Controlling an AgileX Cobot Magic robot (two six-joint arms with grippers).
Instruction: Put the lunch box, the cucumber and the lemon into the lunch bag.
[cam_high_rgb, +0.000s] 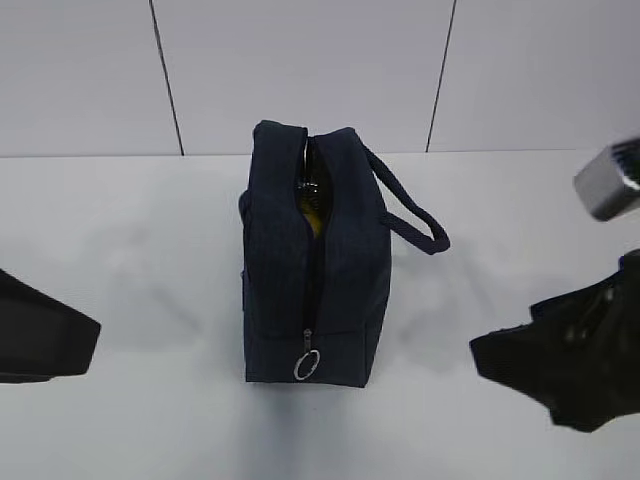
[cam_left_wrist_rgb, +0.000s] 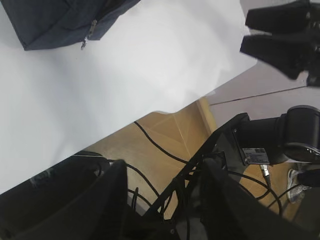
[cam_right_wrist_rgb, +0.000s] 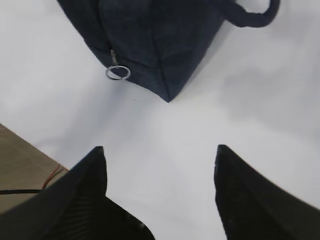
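Observation:
The dark navy lunch bag stands in the middle of the white table, its zipper open with the silver ring pull at the near end. A bit of yellow, the lemon, shows through the gap at the top. The lunch box and the cucumber are hidden. The bag also shows in the left wrist view and in the right wrist view. My left gripper is open and empty over the table's edge. My right gripper is open and empty, near the bag's front end.
The bag's loop handle lies out to the right. The white table ends at the left wrist view's near edge, with wooden floor and cables below. A silver camera housing is at far right.

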